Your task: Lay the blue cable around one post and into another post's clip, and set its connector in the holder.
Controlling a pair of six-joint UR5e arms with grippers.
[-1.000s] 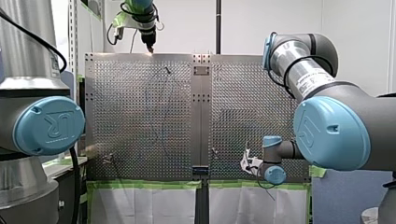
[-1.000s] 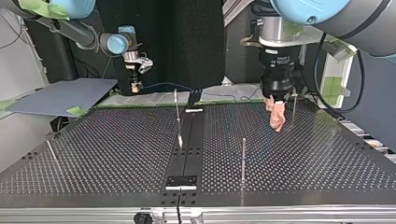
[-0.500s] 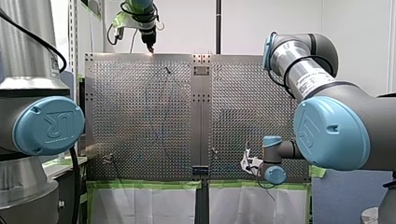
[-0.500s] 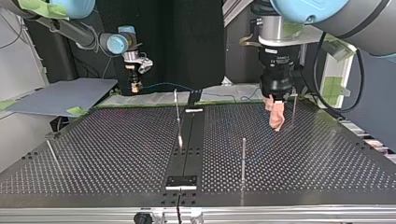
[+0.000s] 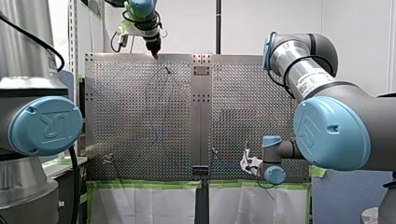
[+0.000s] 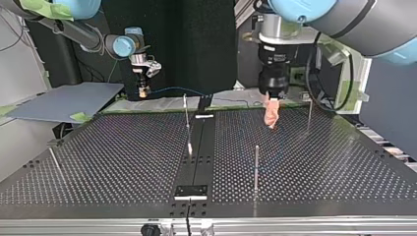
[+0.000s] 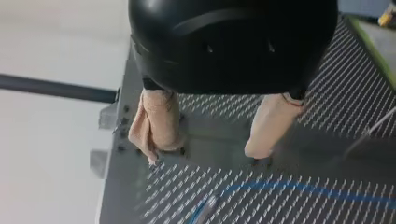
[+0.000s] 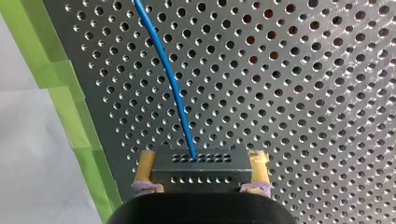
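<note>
In the right wrist view my right gripper is shut, its yellow pads on either side of the dark connector. The blue cable runs out of the connector over the perforated board. In the top view this gripper hangs off the board's far left edge, and the cable leads from it toward the middle. My left gripper hovers open high over the board's right half. Its beige fingers stand apart with nothing between them, above a stretch of cable.
Thin posts stand on the board: one by the centre strip, one nearer the camera, one far right, one leaning at the left. A small black holder sits on the centre strip. Green tape edges the board.
My left gripper has moved toward the top view's left and a little farther back, away from the far right post. My right gripper has stayed put with the connector.
</note>
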